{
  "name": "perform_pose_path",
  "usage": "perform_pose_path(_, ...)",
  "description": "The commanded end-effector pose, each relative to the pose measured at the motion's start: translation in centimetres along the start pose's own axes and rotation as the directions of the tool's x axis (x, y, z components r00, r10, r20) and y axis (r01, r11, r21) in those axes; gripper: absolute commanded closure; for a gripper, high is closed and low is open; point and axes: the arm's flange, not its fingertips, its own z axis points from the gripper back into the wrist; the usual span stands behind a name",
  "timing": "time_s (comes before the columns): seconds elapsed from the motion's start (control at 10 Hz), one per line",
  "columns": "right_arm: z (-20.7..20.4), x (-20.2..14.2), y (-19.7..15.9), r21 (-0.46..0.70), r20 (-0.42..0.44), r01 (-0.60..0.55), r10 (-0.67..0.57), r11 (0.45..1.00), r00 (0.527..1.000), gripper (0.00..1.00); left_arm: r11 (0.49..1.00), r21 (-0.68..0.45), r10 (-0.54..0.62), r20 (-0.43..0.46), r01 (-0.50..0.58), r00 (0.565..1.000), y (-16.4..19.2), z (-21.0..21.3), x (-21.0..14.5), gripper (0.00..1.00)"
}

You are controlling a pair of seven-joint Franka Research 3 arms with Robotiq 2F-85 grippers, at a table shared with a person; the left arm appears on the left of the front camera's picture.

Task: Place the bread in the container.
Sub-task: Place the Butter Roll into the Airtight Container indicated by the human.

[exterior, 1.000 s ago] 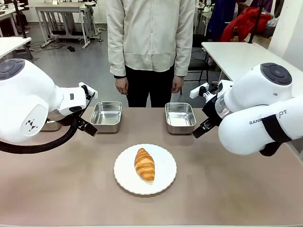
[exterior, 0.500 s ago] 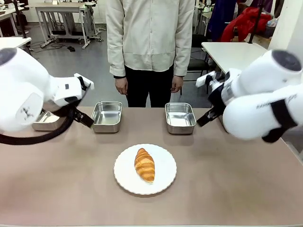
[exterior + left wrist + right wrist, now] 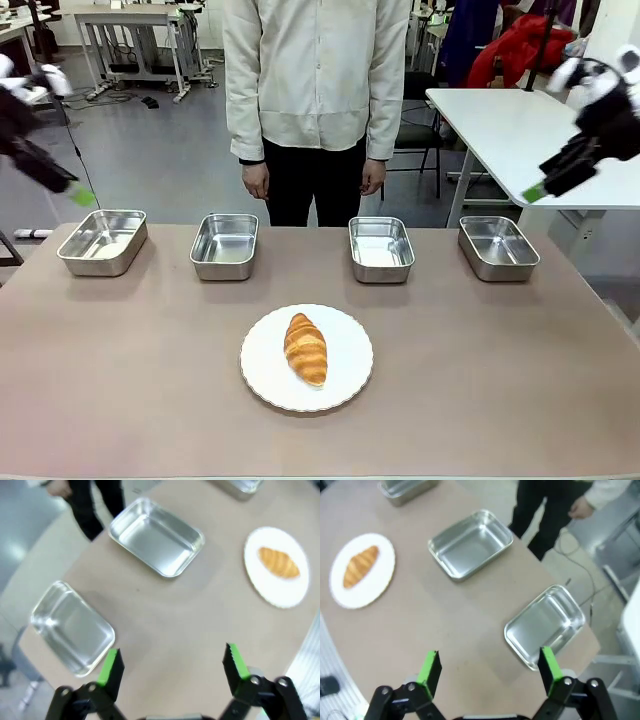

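L tool (image 3: 172, 661): wide open, up high past the counter's (image 3: 150, 390) left end. R tool (image 3: 490, 662): wide open too, up high past the right end. Bread (image 3: 306, 348): lying on round white plate (image 3: 350, 350), middle of counter, well apart from both tools. Four steel pans (image 3: 224, 270) in a row behind plate, by far edge. Person (image 3: 318, 90) standing behind w/ arms down.

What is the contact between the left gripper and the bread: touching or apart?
Apart. The left wrist view shows the left gripper open over bare table, with the bread lying on the white plate, well away from its fingers.
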Motion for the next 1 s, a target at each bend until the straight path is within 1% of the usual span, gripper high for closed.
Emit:
perform_pose_path(0.0,-0.3,-1.8,-3.1,0.097,0.073,-0.034,0.027,0.995,0.997,0.00,0.994,-0.018,-0.108,0.052,0.109,0.993,4.0,0.5,-2.2,0.00)
perform_pose_path(0.1,-0.5,-2.3,-3.1,0.155,0.084,-0.085,0.073,0.984,0.994,0.00,0.999,0.029,-0.039,0.090,0.037,0.995,4.3,0.1,-2.5,0.00)
perform_pose_path(0.2,0.9,-1.7,-1.5,0.046,0.038,-0.034,0.033,0.998,0.999,0.00,0.998,-0.020,-0.066,0.028,0.067,0.997,2.0,1.7,-2.0,0.00)
perform_pose_path(0.5,0.9,-1.7,-1.5,0.046,0.038,-0.034,0.033,0.998,0.999,0.00,0.998,-0.020,-0.066,0.028,0.067,0.997,2.0,1.7,-2.0,0.00)
perform_pose_path(0.6,0.6,-2.1,-1.8,0.067,0.035,-0.048,0.046,0.997,0.998,0.00,0.997,-0.007,-0.078,0.020,0.078,0.997,2.7,1.5,-2.5,0.00)
perform_pose_path(0.7,2.2,-2.4,-2.9,0.121,0.106,-0.053,0.040,0.991,0.994,0.00,0.999,-0.013,-0.051,0.114,0.053,0.992,3.5,3.4,-3.3,0.00)
perform_pose_path(0.9,4.5,-3.9,-5.3,0.140,0.174,-0.014,-0.011,0.990,0.985,0.00,0.999,-0.044,-0.004,0.203,0.014,0.979,5.1,5.9,-4.7,0.00)
